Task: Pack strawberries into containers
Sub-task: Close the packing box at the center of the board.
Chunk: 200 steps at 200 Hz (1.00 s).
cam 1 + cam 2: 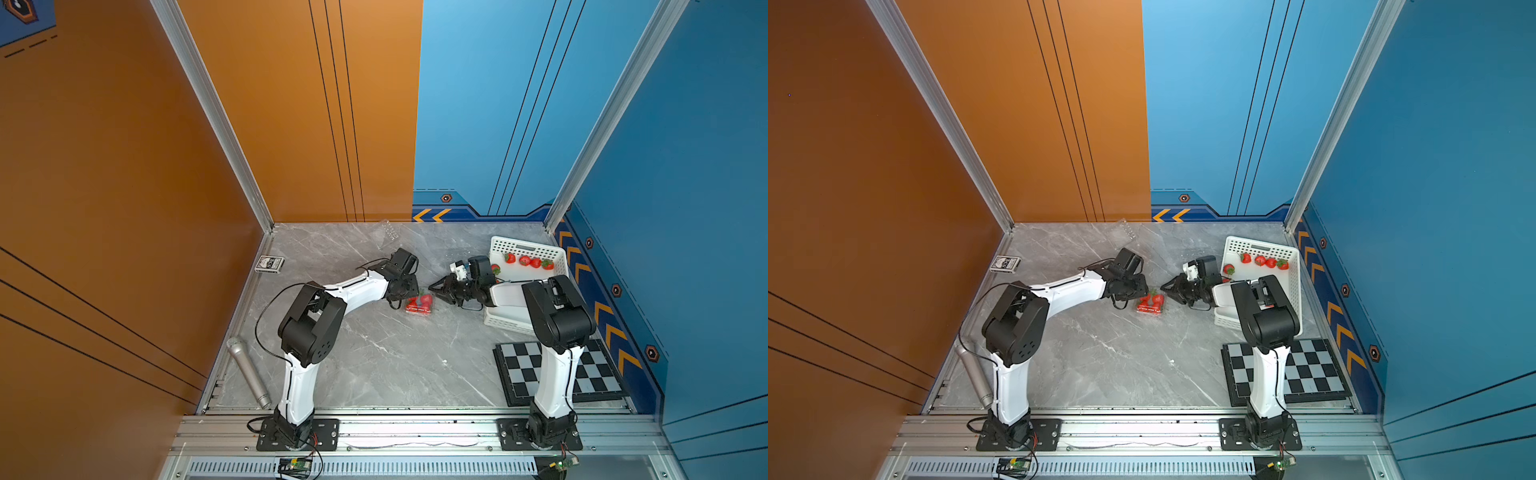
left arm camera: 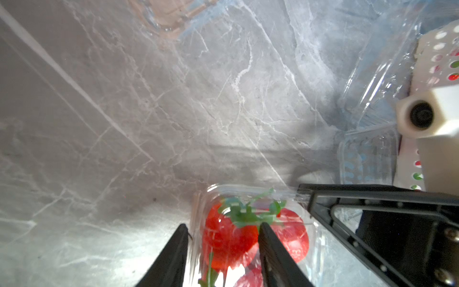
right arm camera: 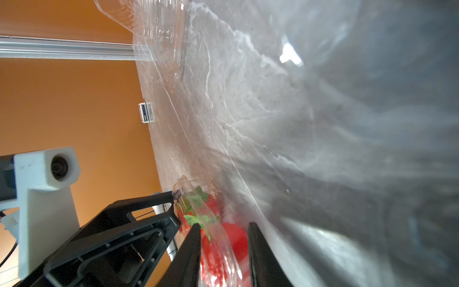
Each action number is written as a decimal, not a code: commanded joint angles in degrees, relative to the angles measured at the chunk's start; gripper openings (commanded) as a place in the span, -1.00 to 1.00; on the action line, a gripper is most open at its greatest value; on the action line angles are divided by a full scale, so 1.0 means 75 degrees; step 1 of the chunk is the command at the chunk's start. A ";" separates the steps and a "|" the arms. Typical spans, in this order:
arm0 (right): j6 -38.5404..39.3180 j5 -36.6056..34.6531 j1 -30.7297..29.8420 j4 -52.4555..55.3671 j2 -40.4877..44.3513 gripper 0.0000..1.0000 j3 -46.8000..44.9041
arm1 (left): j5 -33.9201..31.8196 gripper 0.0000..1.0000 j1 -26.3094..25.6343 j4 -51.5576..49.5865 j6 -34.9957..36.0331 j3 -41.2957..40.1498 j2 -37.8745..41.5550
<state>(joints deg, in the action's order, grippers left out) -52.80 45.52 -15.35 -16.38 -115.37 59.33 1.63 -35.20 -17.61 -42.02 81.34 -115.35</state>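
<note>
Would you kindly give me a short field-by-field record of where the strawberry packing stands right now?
packed container: mid-table, lid appears down, red strawberries inside
left end effector: straddles one side of that container; grip unclear
right end effector: straddles the opposite side; grip unclear
white basket: at least five loose strawberries showing
spare container: at the far end, looks empty
second spare container: beside the basket, looks empty
</note>
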 commanded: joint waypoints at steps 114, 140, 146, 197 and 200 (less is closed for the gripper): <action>0.0255 -0.0018 0.0190 0.0720 0.1213 0.09 -0.0554 | 0.0042 -0.05 -0.0031 -0.0304 0.0142 -0.0263 0.0126; 0.0558 -0.0200 0.0135 0.1259 0.1507 0.15 -0.0646 | -0.0026 -0.05 -0.0041 -0.0304 0.0142 -0.0322 0.0233; 0.0638 -0.0242 0.0109 0.1418 0.1549 0.15 -0.0636 | -0.0030 -0.05 -0.0041 -0.0304 0.0142 -0.0344 0.0246; 0.0713 -0.0339 -0.0047 0.1547 0.1555 0.17 -0.0762 | -0.0053 -0.01 -0.0056 -0.0301 0.0130 -0.0403 0.0339; 0.0722 -0.0339 -0.0059 0.1541 0.1550 0.17 -0.0762 | -0.0053 -0.01 -0.0046 -0.0304 0.0130 -0.0404 0.0344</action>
<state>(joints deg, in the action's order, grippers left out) -48.97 44.40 -15.11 -7.05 -104.84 54.63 1.61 -35.22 -17.37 -41.85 79.79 -114.41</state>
